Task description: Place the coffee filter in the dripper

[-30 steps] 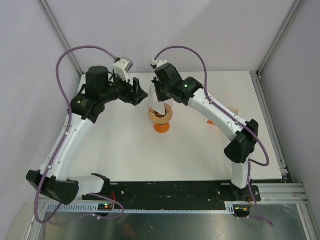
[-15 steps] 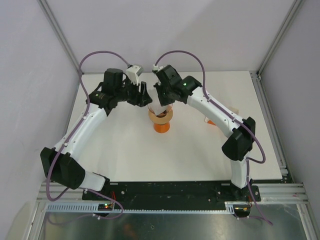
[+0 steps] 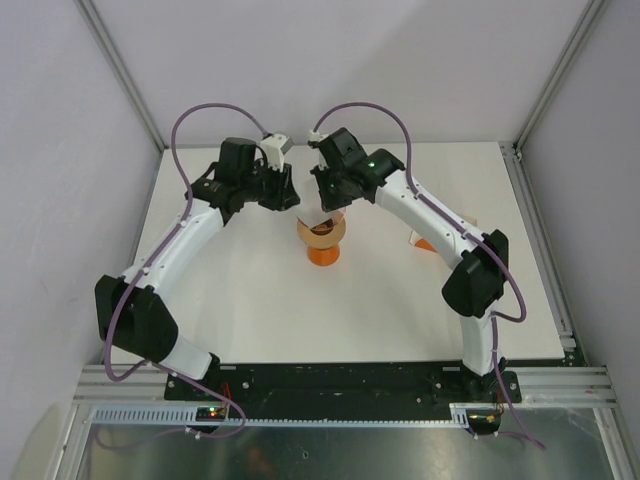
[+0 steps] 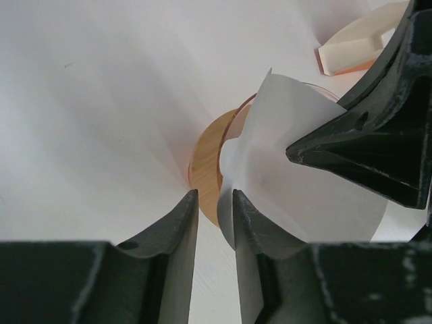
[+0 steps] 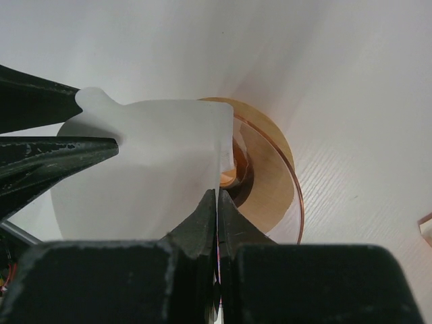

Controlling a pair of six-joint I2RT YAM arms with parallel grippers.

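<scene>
The coffee filter (image 5: 155, 169), a thin white paper fan, hangs upright over the dripper (image 5: 270, 169), its lower part inside the clear, pinkish rim. My right gripper (image 5: 217, 196) is shut on the filter's near edge. My left gripper (image 4: 214, 202) stands opposite with its jaws narrowed and a slit still between them. The filter's (image 4: 297, 155) far edge lies in that slit, against one finger (image 4: 253, 223). From above, both grippers (image 3: 296, 200) (image 3: 325, 203) meet over the dripper (image 3: 322, 232), which stands on an orange cup (image 3: 322, 254).
A flat cream and orange thing (image 4: 354, 47) lies on the white table right of the dripper, partly under the right arm (image 3: 430, 215). Grey walls and metal posts close in the table's back and sides.
My left arm has swung right, up to the filter, and its jaws have narrowed around the filter's edge. The right gripper has kept its grip and lowered the filter a little into the dripper.
</scene>
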